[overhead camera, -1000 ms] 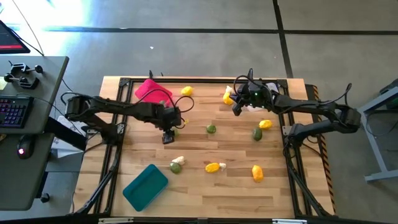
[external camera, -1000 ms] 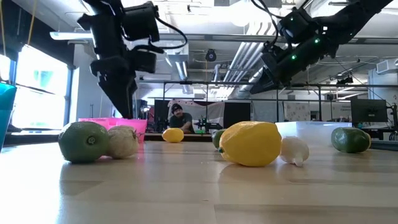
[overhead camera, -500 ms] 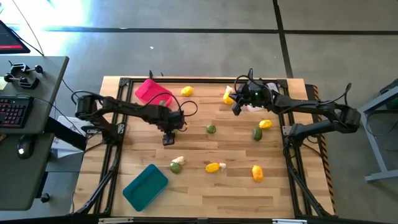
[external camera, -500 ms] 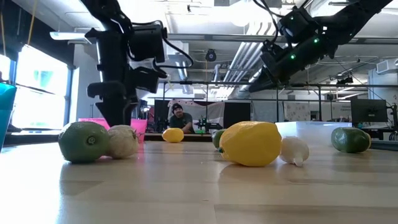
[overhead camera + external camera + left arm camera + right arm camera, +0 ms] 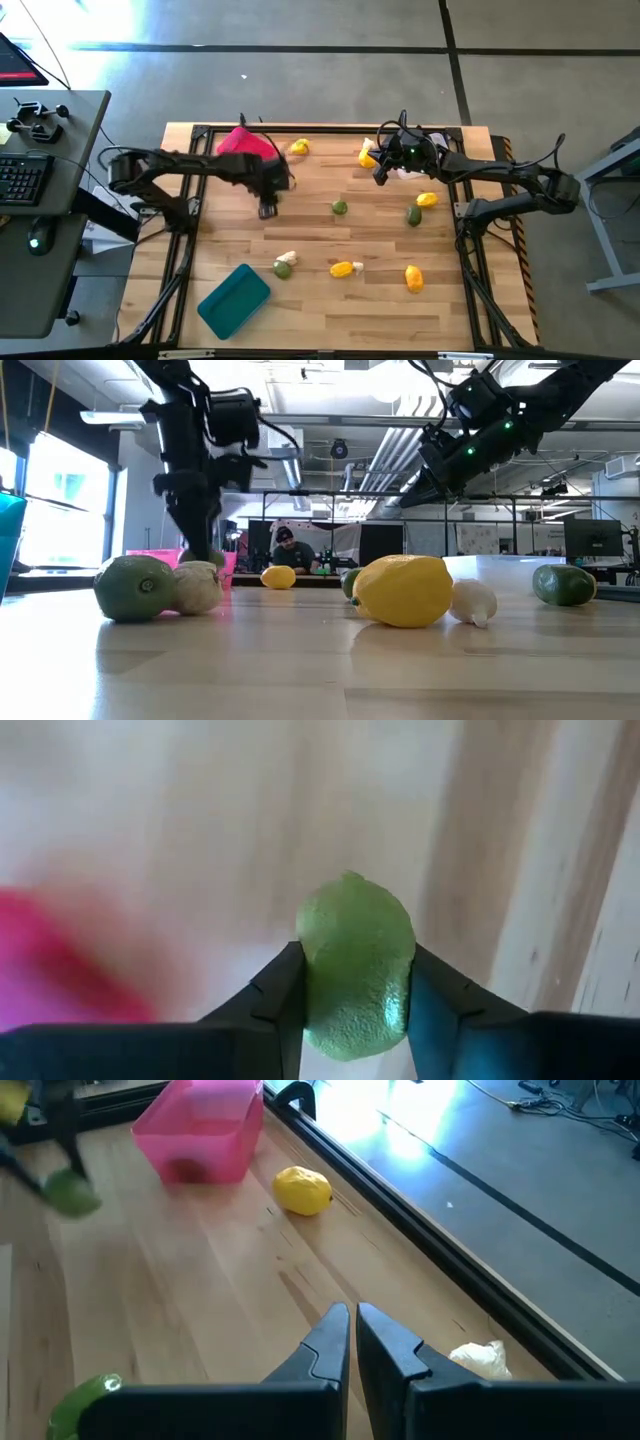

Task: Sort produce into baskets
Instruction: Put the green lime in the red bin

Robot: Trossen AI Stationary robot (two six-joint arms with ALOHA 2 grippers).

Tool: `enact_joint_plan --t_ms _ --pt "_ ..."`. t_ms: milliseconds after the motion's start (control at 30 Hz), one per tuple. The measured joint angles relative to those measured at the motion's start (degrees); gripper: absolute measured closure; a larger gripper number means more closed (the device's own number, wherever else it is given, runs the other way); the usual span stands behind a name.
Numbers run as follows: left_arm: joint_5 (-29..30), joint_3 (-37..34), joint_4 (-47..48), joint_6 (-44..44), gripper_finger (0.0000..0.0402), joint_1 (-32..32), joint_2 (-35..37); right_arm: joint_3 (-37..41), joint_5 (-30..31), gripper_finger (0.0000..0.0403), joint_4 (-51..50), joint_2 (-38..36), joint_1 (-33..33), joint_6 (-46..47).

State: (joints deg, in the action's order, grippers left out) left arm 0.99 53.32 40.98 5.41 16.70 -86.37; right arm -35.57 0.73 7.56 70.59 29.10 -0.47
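My left gripper (image 5: 268, 207) is shut on a dull green rounded fruit (image 5: 355, 970), just on the near side of the pink basket (image 5: 245, 146). The fruit also shows in the right wrist view (image 5: 70, 1190). My right gripper (image 5: 378, 178) hangs shut and empty above the table's far right part, and its fingers (image 5: 352, 1335) are together. Loose produce lies on the wood: yellow ovals (image 5: 299, 147) (image 5: 413, 277), green ones (image 5: 340, 208) (image 5: 414, 214), and a white bulb beside a green one (image 5: 285, 263). The teal basket (image 5: 233, 300) lies at the near left. My left gripper pinches the green fruit's two opposite sides (image 5: 310, 982) between its two fingers (image 5: 280, 995). The fingers come from above, pointing down. The fruit sticks out beyond the fingertips and is lifted clear of the wood.
A yellow oval (image 5: 302, 1190) lies by the table's far rail, near the pink basket (image 5: 205, 1130). A white bulb (image 5: 480, 1360) lies under my right arm. A big yellow oval (image 5: 402, 592) and a white bulb (image 5: 472, 603) lie near the front.
My left gripper has gone toward the table's far edge and the pink basket, and has closed on the green fruit. My right arm has kept still.
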Motion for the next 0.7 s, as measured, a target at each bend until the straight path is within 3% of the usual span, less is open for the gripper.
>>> enact_joint_plan --t_ms 333,533,700 --pt "7.2 1.0 1.3 -6.9 0.0296 17.4 9.0 0.0 -0.2 0.039 0.0 0.0 0.0 0.4" --pt "7.1 -1.3 -0.6 -7.0 0.0295 25.2 5.5 0.0 -0.2 0.039 0.0 0.0 0.0 0.2" --pt "4.2 -2.0 -6.9 -6.8 0.0294 28.1 1.7 0.0 -0.2 0.039 0.0 0.0 0.0 0.4"
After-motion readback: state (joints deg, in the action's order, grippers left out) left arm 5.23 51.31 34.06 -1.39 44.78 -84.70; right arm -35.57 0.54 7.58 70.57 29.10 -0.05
